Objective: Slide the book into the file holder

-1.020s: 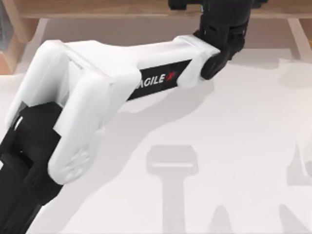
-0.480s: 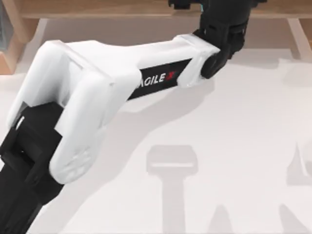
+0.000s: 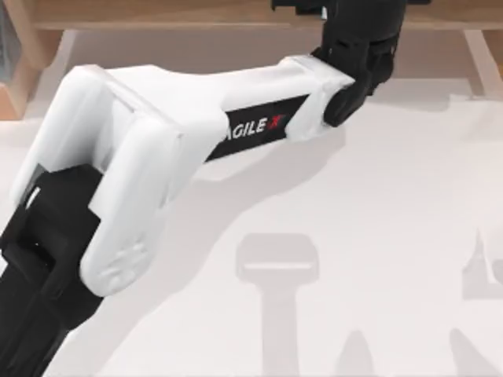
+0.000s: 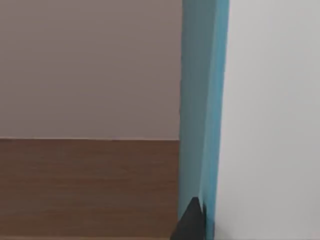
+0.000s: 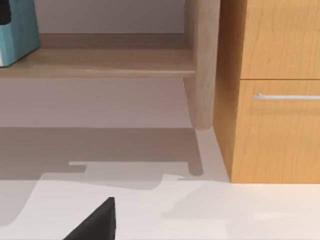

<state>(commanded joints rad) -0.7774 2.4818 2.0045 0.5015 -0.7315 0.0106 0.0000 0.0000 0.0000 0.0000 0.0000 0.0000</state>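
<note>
My left arm reaches from the lower left across the table, and its gripper (image 3: 354,12) is at the long wooden shelf board (image 3: 157,14) at the top edge. The light-blue book (image 4: 204,100) stands upright right in front of the left wrist camera, with one black fingertip (image 4: 192,222) against its cover. In the right wrist view the book (image 5: 16,30) stands on the shelf board with the left gripper's black tip against its side. A tan slanted wooden wall, the file holder (image 3: 22,67), sits at the top view's upper left corner, well left of the book.
A wooden cabinet with a drawer and metal handle (image 5: 285,96) stands beside the shelf's round leg (image 5: 202,65). My right gripper's dark fingertip (image 5: 95,220) hangs low over the white table (image 3: 377,204).
The left arm has shifted only very slightly; the shelf looks the same, but the blue bit of the book beside the gripper is now out of sight in the top view.
</note>
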